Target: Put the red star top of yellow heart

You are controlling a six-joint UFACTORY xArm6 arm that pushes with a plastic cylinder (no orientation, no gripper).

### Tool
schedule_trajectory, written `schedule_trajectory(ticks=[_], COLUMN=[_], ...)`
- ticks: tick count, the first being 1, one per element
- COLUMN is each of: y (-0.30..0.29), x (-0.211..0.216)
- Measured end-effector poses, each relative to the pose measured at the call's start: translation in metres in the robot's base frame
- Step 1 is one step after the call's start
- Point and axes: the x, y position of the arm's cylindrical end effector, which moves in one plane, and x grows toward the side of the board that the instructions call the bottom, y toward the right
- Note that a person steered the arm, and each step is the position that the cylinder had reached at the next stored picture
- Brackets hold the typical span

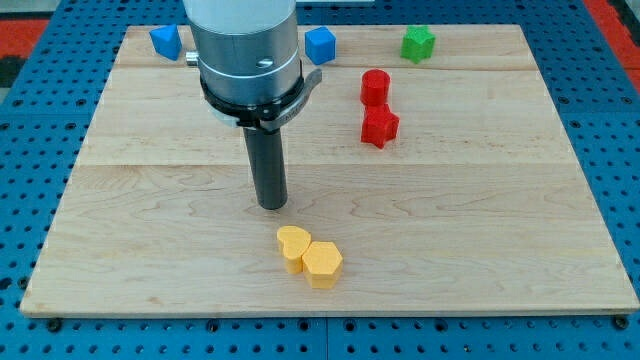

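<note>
The red star lies on the wooden board right of centre, just below a red cylinder. The yellow heart lies near the view's bottom centre, touching a yellow hexagon on its right. My tip stands on the board a little above and left of the yellow heart, and well left and below the red star, touching no block.
A blue block sits at the top left, another blue block at the top centre beside the arm body, and a green block at the top right. The arm's grey body hides part of the board's top.
</note>
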Motion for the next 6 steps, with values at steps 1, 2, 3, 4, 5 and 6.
schedule_trajectory(ticks=[1,2,3,4,5,6], y=[0.099,0.138,0.115,0.157,0.13,0.008], x=[-0.005,-0.044,-0.101,-0.123,-0.146,-0.104])
